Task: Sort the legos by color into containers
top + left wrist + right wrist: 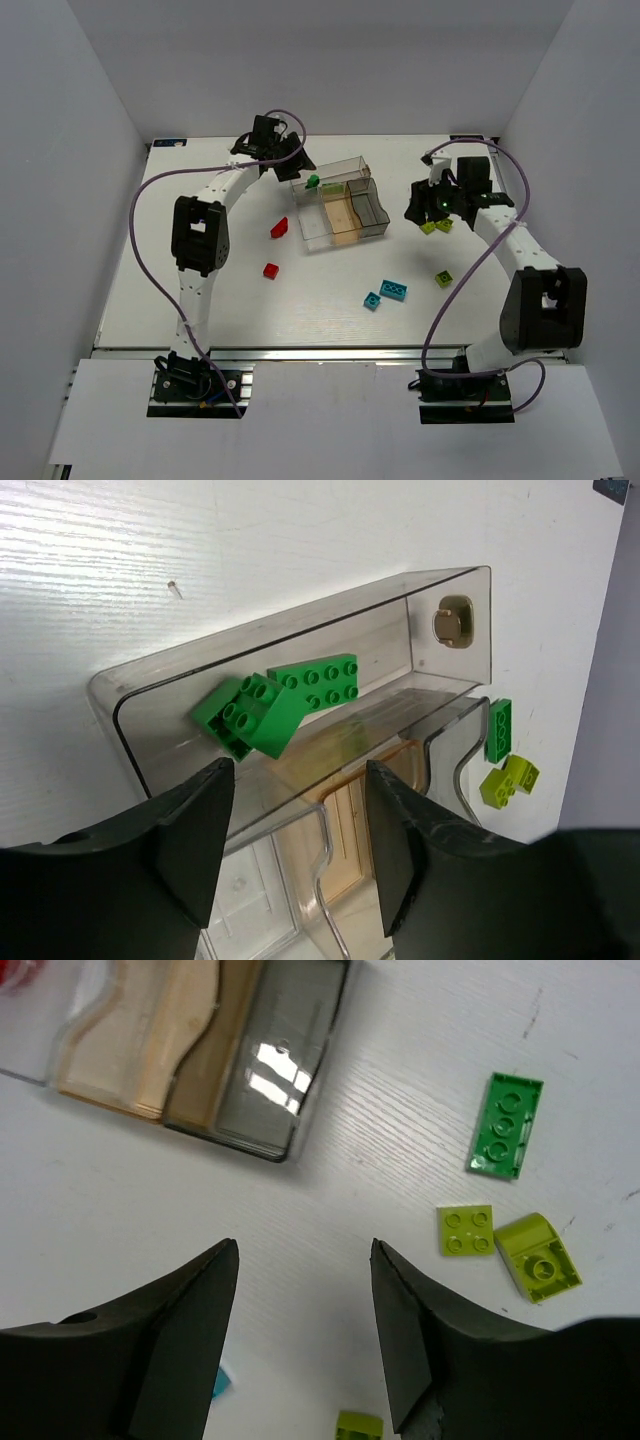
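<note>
The left fingers (pixel 195 830) hang apart and empty above the containers (pixel 460 610) near the counter's (pixel 330 320) far edge, with three dark green bricks (pixel 300 685) inside. The right fingers (pixel 190 1320), also apart, hover near the right edge. The next move is probably a descent onto the loose green brick (pixel 506 1125).

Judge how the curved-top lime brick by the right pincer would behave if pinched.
The curved-top lime brick looks like rigid moulded plastic: probably stiff and light. Its glossy sloped top may slip in a grip; flat sides seem safer. Pushed, it would likely nudge the square lime brick right beside it.
</note>
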Controlling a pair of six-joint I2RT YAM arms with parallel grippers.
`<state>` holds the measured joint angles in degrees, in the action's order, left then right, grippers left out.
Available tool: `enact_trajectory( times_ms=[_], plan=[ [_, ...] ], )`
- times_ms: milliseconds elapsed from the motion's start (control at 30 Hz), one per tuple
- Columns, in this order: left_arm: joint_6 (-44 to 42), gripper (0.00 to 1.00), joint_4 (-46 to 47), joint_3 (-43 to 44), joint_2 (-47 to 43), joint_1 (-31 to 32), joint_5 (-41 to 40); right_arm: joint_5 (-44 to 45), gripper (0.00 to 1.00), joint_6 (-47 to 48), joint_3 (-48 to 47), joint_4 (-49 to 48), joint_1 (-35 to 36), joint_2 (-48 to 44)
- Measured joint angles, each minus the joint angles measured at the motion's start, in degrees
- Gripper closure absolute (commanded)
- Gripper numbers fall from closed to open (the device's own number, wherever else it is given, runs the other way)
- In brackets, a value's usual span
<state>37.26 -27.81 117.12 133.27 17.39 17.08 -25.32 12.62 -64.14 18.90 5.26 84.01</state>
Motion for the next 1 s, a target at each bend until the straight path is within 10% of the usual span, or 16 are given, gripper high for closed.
enact_trajectory(
  times_ms=[267,467,767,1000],
  plan=[
    [-1.33,0.75,1.84,-12.33,-13.64,-0.48,-0.55,8.31,0.36,2.58,-8.13,0.85,-0.63,15.67],
    [-4.42,0.22,5.99,-35.76,-41.03,-1.11,-3.32,13.62,0.32,4.79,-20.81,2.56,-0.70,29.42],
    [-4.94,0.11,4.02,-59.10,-70.29,-1.42,-9.29,17.25,0.28,7.43,-26.62,3.72,-0.70,37.29],
    [-2.29,0.11,-2.40,-66.90,-79.43,-1.42,-13.70,17.22,0.45,7.74,-26.62,4.17,-0.70,38.95]
  ],
)
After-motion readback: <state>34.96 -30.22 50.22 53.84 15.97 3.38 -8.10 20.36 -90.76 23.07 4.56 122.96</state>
